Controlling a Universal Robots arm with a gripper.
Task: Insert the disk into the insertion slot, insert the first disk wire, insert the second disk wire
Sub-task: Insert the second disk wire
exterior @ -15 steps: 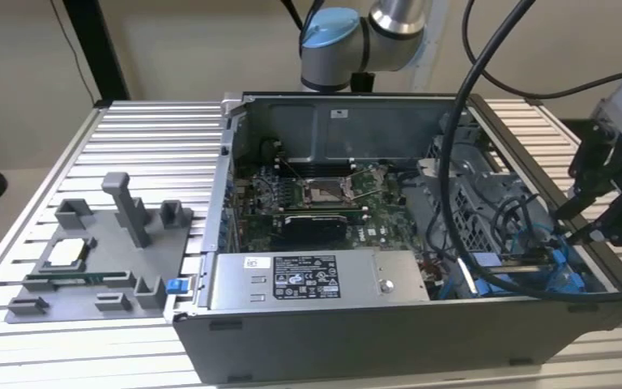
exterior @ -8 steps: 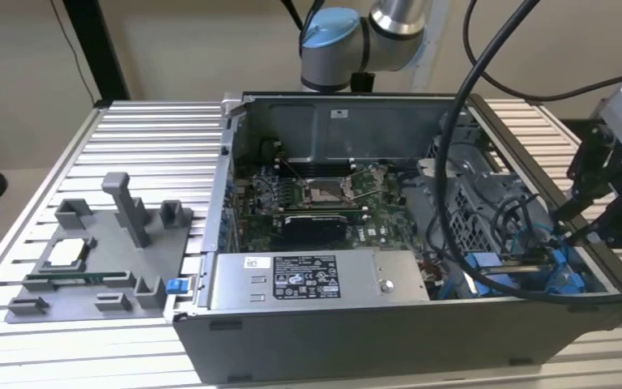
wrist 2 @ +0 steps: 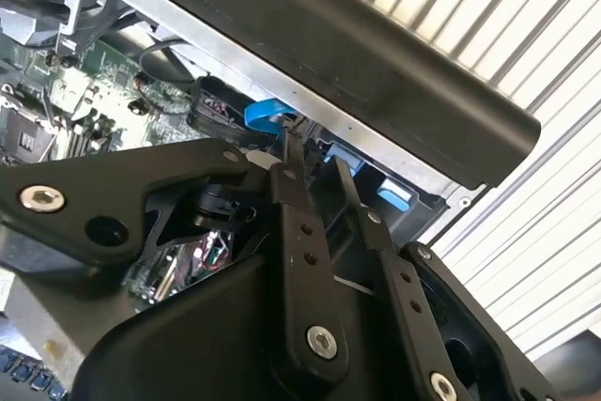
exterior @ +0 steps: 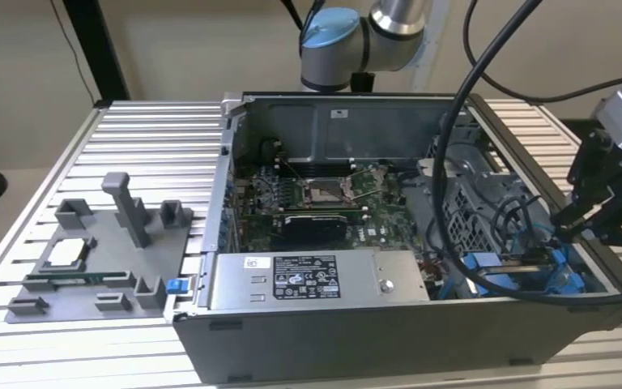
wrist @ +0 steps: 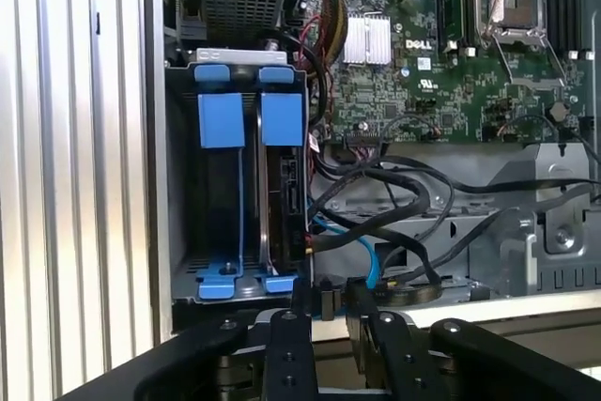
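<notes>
**Gripper poised over the drive bay of the open computer case**

Black two-finger gripper hangs closest to the lens in both wrist views, just above the edge of the open grey sheet-metal computer case. It is not gripping anything.

Just beyond it, in the first wrist view, lies the rectangular grey sheet-metal insertion slot with its bright blue plastic tabs. The dark, silver-grey disk, clipped in a bright blue carrier frame, stands on edge inside that slot, against the side nearer the green motherboard. A white label shows at the far end of the slot, its print not legible.

A thin light-blue cable and a bundle of black cables loop across the case floor beside the slot. Their ends are hidden, so it cannot be told whether they are plugged into the disk. White lettering sits on the motherboard next to a small silver heat sink.

In the exterior view the gripper is at the case's edge on the exterior view's right. It sits over the near corner, where the blue of the slot shows. A silver power-supply box with a black-and-white printed label lies along the case's near edge. The case stands on a ribbed aluminium tabletop. A grey plastic fixture sits toward the tabletop's edge on the exterior view's left.
</notes>
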